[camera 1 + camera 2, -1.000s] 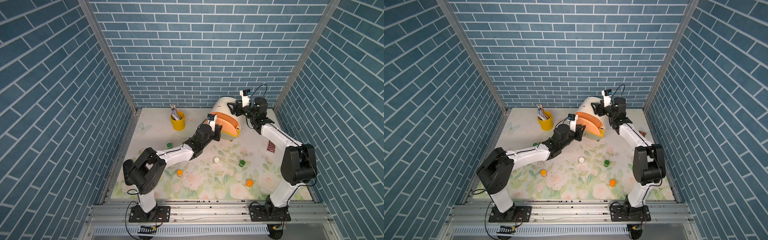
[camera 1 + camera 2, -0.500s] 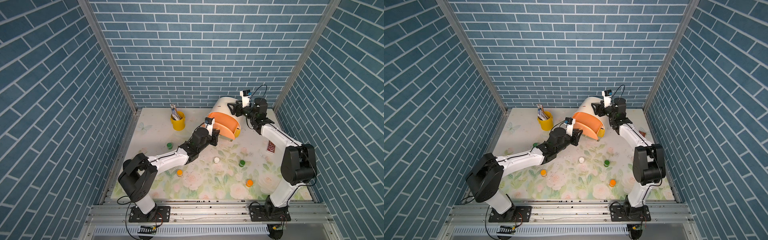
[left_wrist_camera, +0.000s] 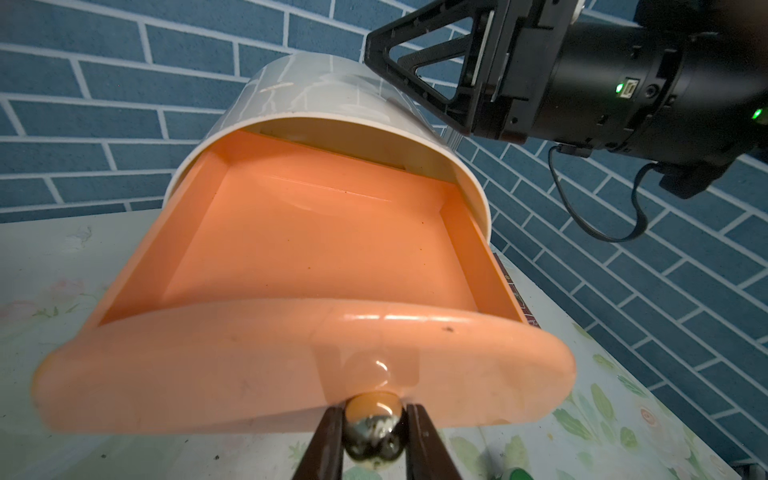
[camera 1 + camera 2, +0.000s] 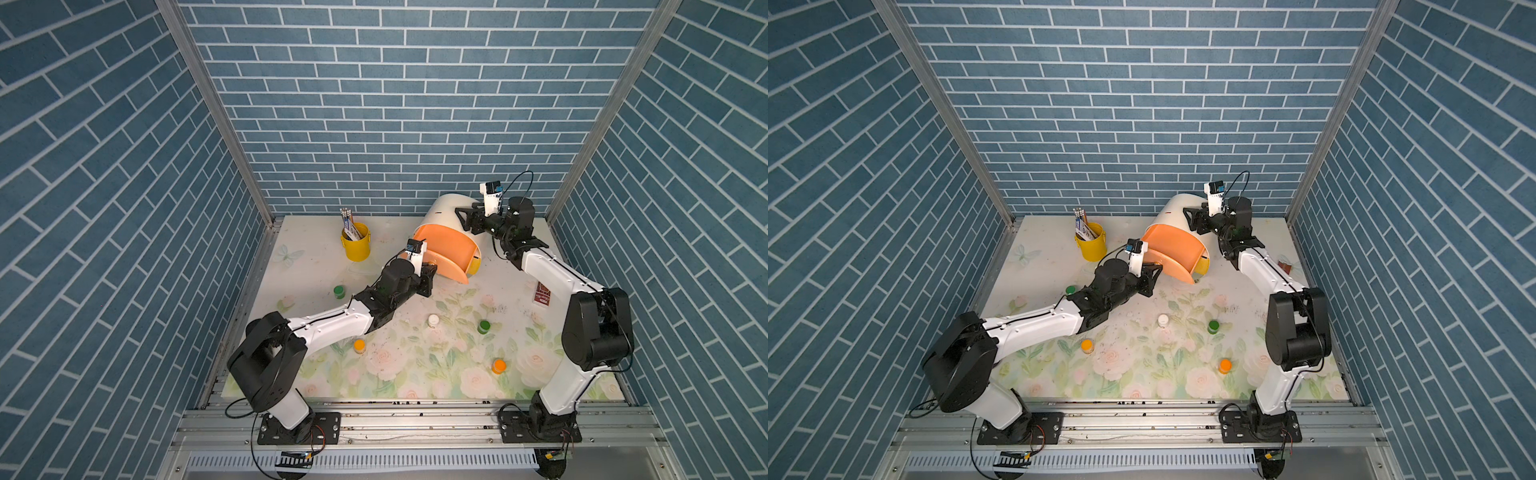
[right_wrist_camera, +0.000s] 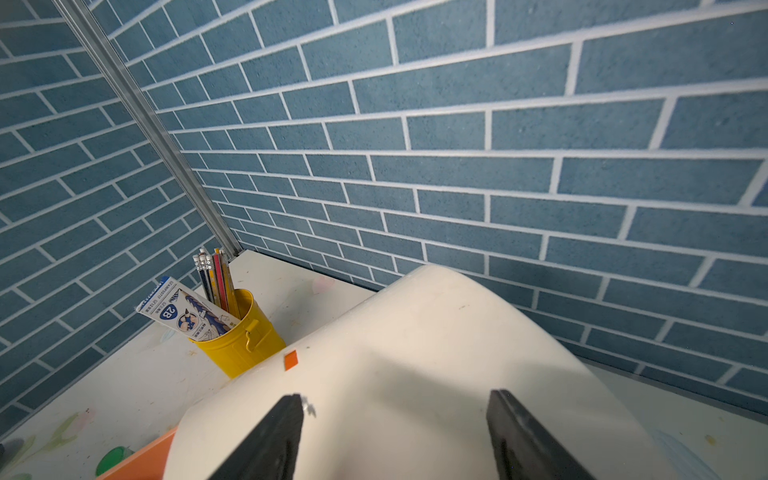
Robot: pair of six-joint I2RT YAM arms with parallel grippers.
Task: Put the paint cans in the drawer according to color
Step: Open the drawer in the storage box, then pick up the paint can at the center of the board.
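Where the counter [image 4: 415, 374] meets the back wall [image 4: 395, 124], the chest [image 4: 445, 208] stands right of the middle, with its rounded white top up and its front turned toward the front-left. Its peach drawer [image 4: 451, 249] is pulled well out along that diagonal, so shell and tray together run long from back-right to front-left. The curved peach front is the end nearest the left jaws.

In the left wrist view those jaws are clenched on the drawer's small metal knob [image 3: 372, 428], one on each side of it. A sliver of a yellow front [image 4: 474, 262] shows under the peach tray.

The right jaws are released, spread over the chest's top toward its back end. In the right wrist view their fingers [image 5: 270, 440] lie over the white shell, and whether they press on it cannot be told.

Five cans stand upright on the counter, lids up, apart from the chest and from each other:
- a green can [image 4: 339, 291] beside the left arm [image 4: 332, 324]
- a white can [image 4: 433, 320] near the middle
- a second green can [image 4: 483, 326] near the middle
- an orange can [image 4: 359, 345] by the left arm
- a second orange can [image 4: 498, 366] toward the front right

A yellow cup [image 4: 356, 248] of pencils [image 4: 346, 214] sits left of the chest, near the back.
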